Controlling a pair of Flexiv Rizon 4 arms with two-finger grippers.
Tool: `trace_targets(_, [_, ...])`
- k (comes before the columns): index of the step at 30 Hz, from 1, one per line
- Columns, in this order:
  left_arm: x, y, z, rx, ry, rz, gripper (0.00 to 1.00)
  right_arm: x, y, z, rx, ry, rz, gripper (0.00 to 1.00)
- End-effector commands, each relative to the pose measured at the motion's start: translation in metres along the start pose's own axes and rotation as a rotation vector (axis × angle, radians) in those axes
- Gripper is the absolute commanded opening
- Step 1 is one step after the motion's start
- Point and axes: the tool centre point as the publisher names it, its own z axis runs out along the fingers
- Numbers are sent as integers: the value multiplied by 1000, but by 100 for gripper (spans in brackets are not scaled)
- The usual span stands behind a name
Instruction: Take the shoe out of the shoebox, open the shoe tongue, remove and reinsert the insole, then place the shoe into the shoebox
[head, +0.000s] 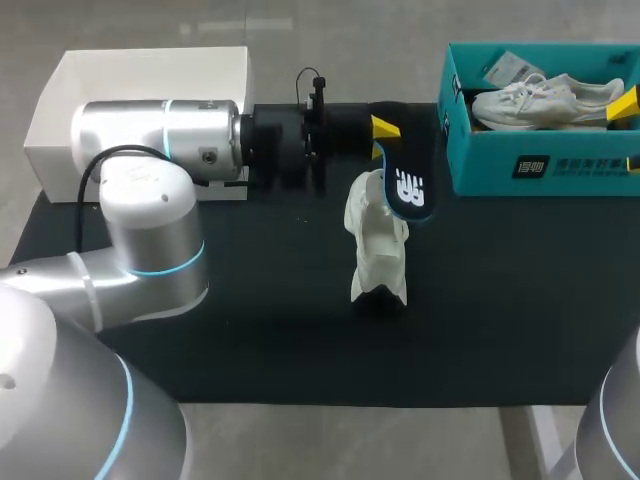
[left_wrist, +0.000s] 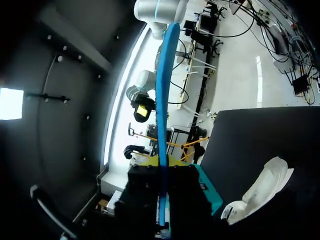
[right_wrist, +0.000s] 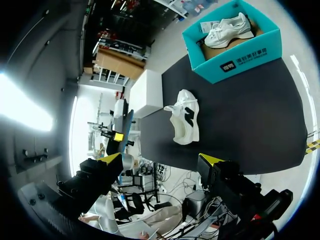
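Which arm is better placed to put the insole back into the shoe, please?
Left. The left end effector is shut on the insole, close by the shoe; the right end effector is open, empty and farther from it.

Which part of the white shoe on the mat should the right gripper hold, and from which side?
Probably the near end of the white shoe, across its narrow width, coming from above on the right. It lies lengthwise away from the robot, and the left gripper holds the insole over its far end. The right gripper is open.
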Motion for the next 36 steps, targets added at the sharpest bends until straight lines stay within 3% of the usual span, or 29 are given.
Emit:
trace_targets(1, [8,-2,-5,1,197,-141,0,0,-1,0,-1,-3,2,100])
trace_targets(8, [57,-1,-12,-61,433,-136,0,0,-1,0,-1,-3,2,100])
trace_targets(15, [102,7,-13,19,540,-169,0,0,-1,0,-1,-3,2,100])
trace_targets(31, [110,14,-11,26,545,-161,0,0,-1,0,-1,-3,2,100])
trace_targets(33, [115,16,-10,98,490,-264,0,0,-1,0,-1,-3,2,100])
trace_targets(36, [121,19,-9,121,457,-316,0,0,-1,0,-1,-3,2,100])
